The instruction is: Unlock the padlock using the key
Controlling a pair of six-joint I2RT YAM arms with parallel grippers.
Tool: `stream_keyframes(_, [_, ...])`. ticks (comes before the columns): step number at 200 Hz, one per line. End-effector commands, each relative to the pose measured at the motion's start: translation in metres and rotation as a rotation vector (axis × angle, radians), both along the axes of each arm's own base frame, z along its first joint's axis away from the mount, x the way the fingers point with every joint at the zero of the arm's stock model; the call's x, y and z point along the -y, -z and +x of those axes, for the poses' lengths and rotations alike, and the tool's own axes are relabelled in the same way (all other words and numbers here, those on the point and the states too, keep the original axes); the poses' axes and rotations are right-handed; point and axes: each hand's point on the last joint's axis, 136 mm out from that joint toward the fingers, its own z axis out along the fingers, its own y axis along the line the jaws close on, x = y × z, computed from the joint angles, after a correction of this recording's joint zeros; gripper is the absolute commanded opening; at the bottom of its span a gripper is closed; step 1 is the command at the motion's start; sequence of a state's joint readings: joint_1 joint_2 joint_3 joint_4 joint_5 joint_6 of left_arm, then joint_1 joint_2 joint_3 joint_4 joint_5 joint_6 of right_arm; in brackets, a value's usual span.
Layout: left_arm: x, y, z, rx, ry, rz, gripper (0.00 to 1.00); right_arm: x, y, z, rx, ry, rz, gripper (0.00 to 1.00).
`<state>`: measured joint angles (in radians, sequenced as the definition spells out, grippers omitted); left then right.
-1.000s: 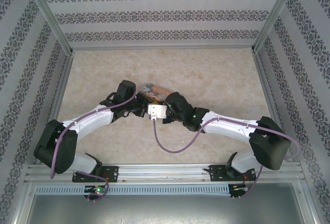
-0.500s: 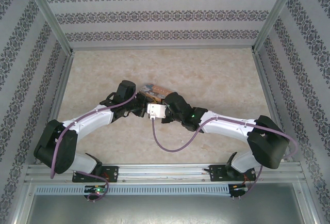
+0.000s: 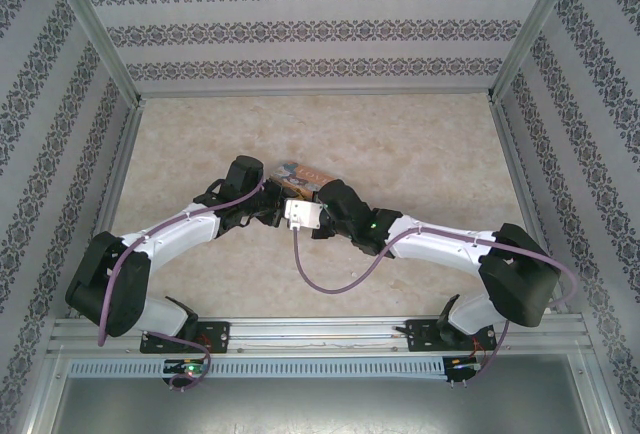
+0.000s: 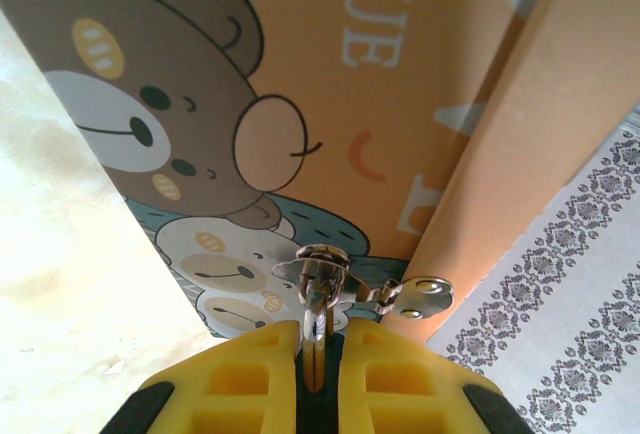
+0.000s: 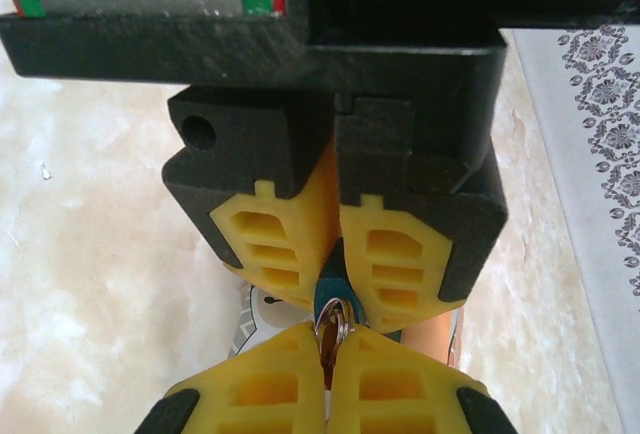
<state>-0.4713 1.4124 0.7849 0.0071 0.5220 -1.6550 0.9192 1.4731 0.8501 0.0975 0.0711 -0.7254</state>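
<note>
Straight ahead of the right hand (image 5: 326, 359), almost touching its tips, the padlock (image 5: 327, 292) is pinched in the closed left hand (image 4: 318, 349), against the tin (image 4: 330, 104). The key (image 5: 331, 336) is clamped in the fully closed right hand. Its long axis is judged to point forward at the lock body.

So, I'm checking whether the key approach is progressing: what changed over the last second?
The right gripper closed. The right gripper is shut on the key ring. The left arm, the left gripper holding the padlock, and the tin stayed put.
</note>
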Motion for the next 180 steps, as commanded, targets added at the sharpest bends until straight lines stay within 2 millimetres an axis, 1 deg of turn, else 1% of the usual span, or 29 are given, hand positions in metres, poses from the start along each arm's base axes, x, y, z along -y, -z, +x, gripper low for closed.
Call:
stream_keyframes(1, [0.007, -0.008, -0.002, 0.017, 0.014, -0.033, 0.00, -0.006, -0.006, 0.005, -0.012, 0.054, 0.048, 0.00])
stream_keyframes(50, [0.006, -0.006, -0.003, 0.013, 0.011, -0.034, 0.00, -0.010, -0.013, 0.008, -0.086, 0.170, 0.196, 0.00])
stream_keyframes(84, [0.005, -0.001, -0.004, 0.008, 0.007, -0.024, 0.00, -0.008, -0.017, 0.014, -0.146, 0.279, 0.352, 0.00])
stream_keyframes(126, [0.004, 0.006, -0.005, -0.002, 0.010, -0.013, 0.00, -0.005, -0.008, 0.016, -0.253, 0.403, 0.516, 0.00])
stream_keyframes(147, [0.003, 0.011, -0.007, -0.008, 0.011, -0.004, 0.00, -0.006, -0.002, 0.014, -0.306, 0.430, 0.580, 0.00])
stream_keyframes(165, [0.003, 0.017, -0.008, -0.016, 0.012, 0.007, 0.00, -0.008, 0.003, 0.011, -0.343, 0.439, 0.609, 0.00])
stream_keyframes(180, [0.003, 0.022, -0.009, -0.022, 0.013, 0.012, 0.00, -0.008, 0.011, 0.009, -0.348, 0.449, 0.591, 0.00])
